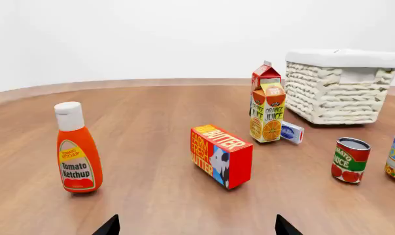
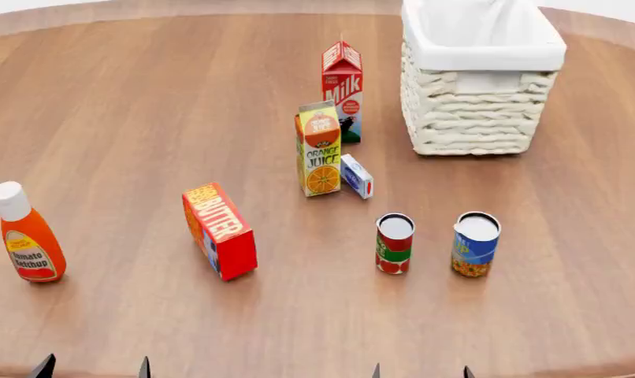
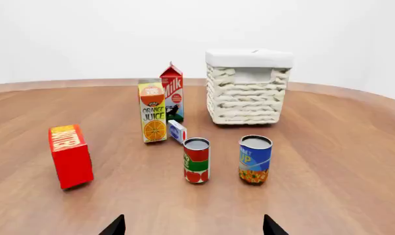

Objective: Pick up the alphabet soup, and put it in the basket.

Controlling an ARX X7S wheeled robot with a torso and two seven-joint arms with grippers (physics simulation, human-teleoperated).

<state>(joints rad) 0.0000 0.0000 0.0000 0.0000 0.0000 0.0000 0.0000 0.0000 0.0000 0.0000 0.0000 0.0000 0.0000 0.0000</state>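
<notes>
Right gripper (image 3: 192, 226): only the two dark fingertips are seen at the edge of the right wrist view, set wide apart, nothing held between them. Left gripper (image 1: 196, 226): same picture, tips spread wide, nothing gripped. In the head view both pairs of tips are just visible at the near table edge, well back from every object.

Step in hand, as judged: the approach is not yet begun; no grasp, no contact.

Ahead of the right gripper, slightly to its right, the alphabet soup (image 3: 255, 159) is found upright on the wooden table (image 3: 341, 147), blue label, orange-yellow picture near the base. Just to its left stands the red-and-green can (image 3: 197, 160), upright, apart from it but near. Further ahead, beyond both cans, the basket (image 3: 248, 93) is placed, open top, white lining folded over the rim; its inside is not seen from the wrist. Ahead-left: orange juice carton (image 3: 153, 110), milk carton (image 3: 172, 91) behind it, a small blue-white box (image 3: 177, 131) just beside the juice. Far left: butter box (image 3: 70, 155). Ketchup bottle (image 1: 78, 149) is seen ahead-left of the left gripper only.

Next move, as judged: the right arm is best placed. It must be advanced and shifted right so the soup is centred between the open fingers; the gap to the red-and-green can is narrow, so the left finger must be threaded carefully. Then close, lift, carry forward over the basket rim.
</notes>
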